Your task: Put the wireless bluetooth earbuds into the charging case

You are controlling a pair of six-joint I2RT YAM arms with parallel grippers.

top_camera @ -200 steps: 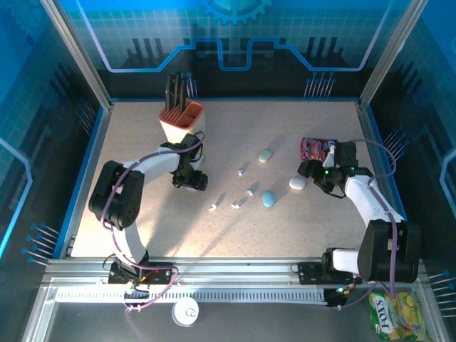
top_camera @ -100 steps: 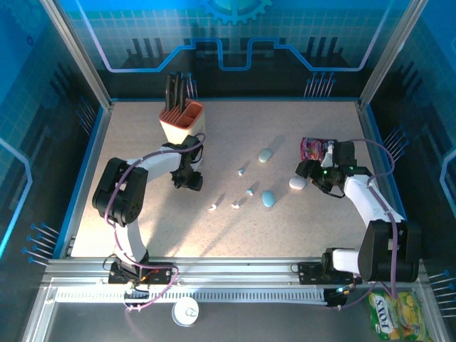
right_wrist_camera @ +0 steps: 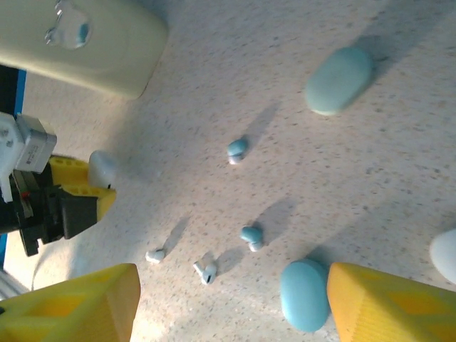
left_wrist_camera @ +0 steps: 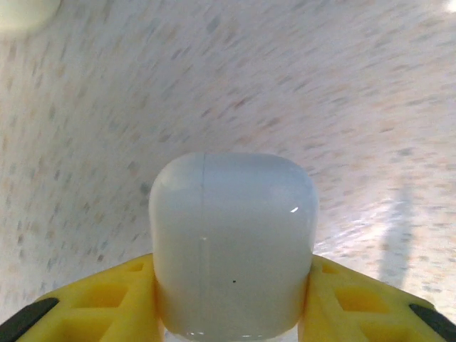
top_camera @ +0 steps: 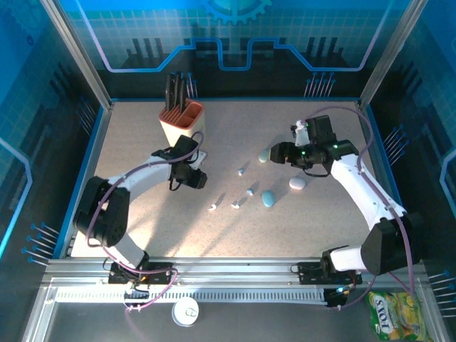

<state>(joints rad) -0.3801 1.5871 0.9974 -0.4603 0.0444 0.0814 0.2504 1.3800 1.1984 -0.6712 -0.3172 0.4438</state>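
Gripping a white rounded charging case (left_wrist_camera: pixel 233 242) with the left pincer (left_wrist_camera: pixel 233 279): yellow fingers (left_wrist_camera: pixel 107 303) pressed to both flanks, jaws narrowed to its width. Seen from above at 9 o'clock of the middle of the speckled desk (top_camera: pixel 142 228), just at 6 o'clock of a cream cup (top_camera: pixel 182 122) packed with dark utensils (top_camera: pixel 177 91).

Holding nothing in the right pincer (right_wrist_camera: pixel 231 279): jaws spread wide, hanging over the desk at 2 o'clock of its middle, with a pale blue oval case (top_camera: pixel 265 154) just beside it at 9 o'clock.

Lying loose on the desk between the two arms, outside any case:
- far earbud (top_camera: pixel 241 171), at 8 o'clock of that pale blue oval case
- middle earbud (top_camera: pixel 250 191), at 5 o'clock of the far one
- near-right earbud (top_camera: pixel 235 205) and near-left earbud (top_camera: pixel 213 207), side by side toward 7 o'clock of the middle one

Resting near the middle earbud at its 4 o'clock: a second blue case (top_camera: pixel 268 198). At 2 o'clock of that, apart from it: a white oval case (top_camera: pixel 297 183).

Through the right wrist camera, at the 9 o'clock edge: the left pincer again, the white rounded charging case pinched in it.
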